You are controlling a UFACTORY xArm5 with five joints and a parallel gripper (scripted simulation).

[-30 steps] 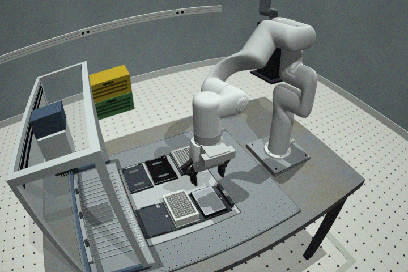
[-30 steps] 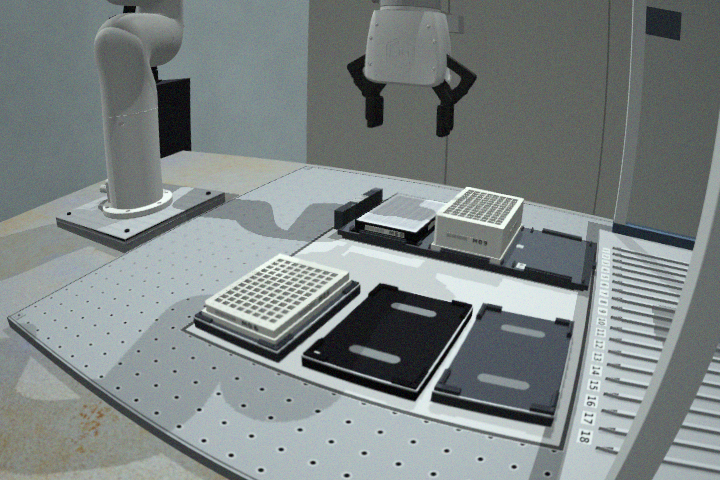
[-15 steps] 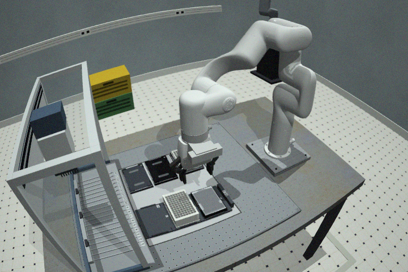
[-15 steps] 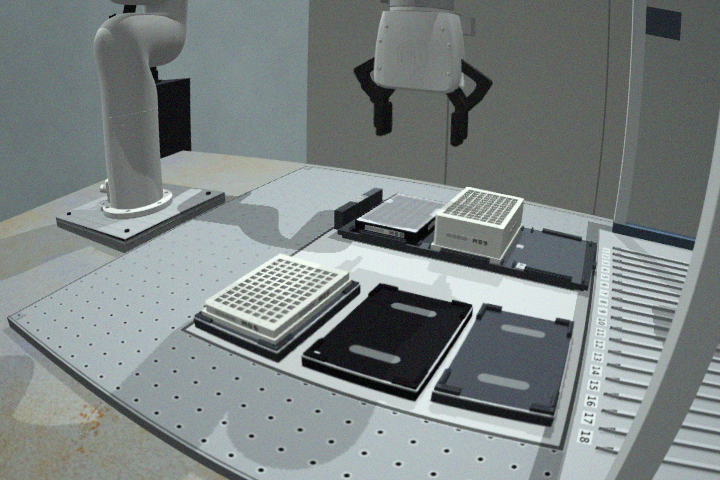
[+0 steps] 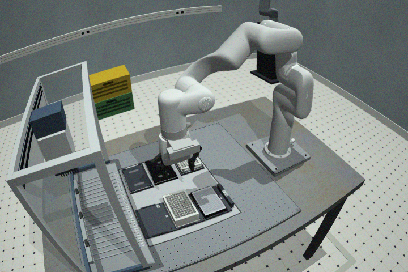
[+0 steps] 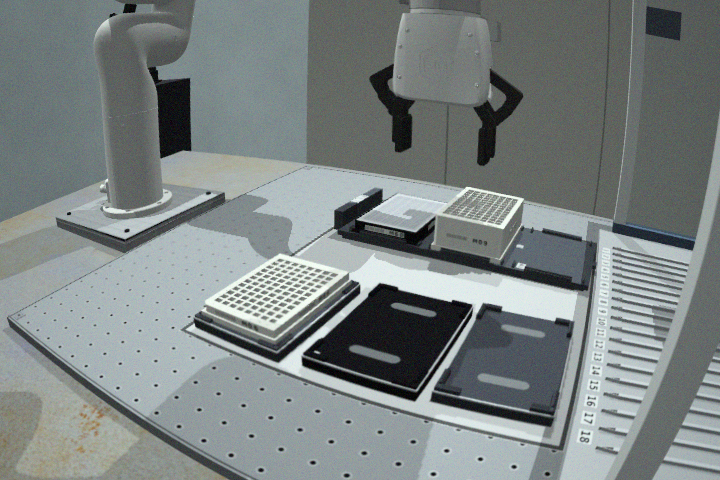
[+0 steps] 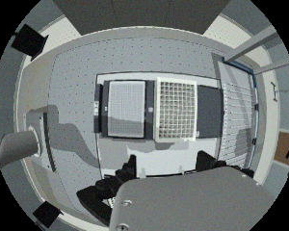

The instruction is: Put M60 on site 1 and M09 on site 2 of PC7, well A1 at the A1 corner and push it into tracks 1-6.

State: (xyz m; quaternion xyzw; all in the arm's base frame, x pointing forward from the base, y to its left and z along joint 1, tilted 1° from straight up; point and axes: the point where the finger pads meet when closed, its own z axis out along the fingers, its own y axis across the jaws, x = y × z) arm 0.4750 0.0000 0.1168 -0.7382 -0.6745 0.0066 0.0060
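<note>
The carrier PC7 (image 5: 185, 209) lies on the apron with its far end near the rails (image 5: 101, 208). The 384-well plate M60 (image 5: 208, 200) sits on site 1 next to the handle (image 5: 225, 194). The deep-well block M09 (image 5: 180, 208) sits on site 2, and site 3 (image 5: 154, 219) is bare. M06 (image 6: 276, 294) sits in nest S1. Nests S2 (image 6: 389, 336) and S3 (image 6: 505, 362) are bare. My gripper (image 6: 443, 133) is open and holds nothing, high above the apron between the nests and the carrier. The wrist view shows M60 (image 7: 127, 110) and M09 (image 7: 177, 110) ahead of the fingers.
The instrument frame (image 5: 50, 151) stands over the rails, with a post (image 5: 98, 151) at the apron's edge. Track numbers (image 6: 590, 367) run along the rail fronts. The arm's base (image 5: 276, 153) stands at the right. A yellow and green box (image 5: 111, 91) is on the floor behind.
</note>
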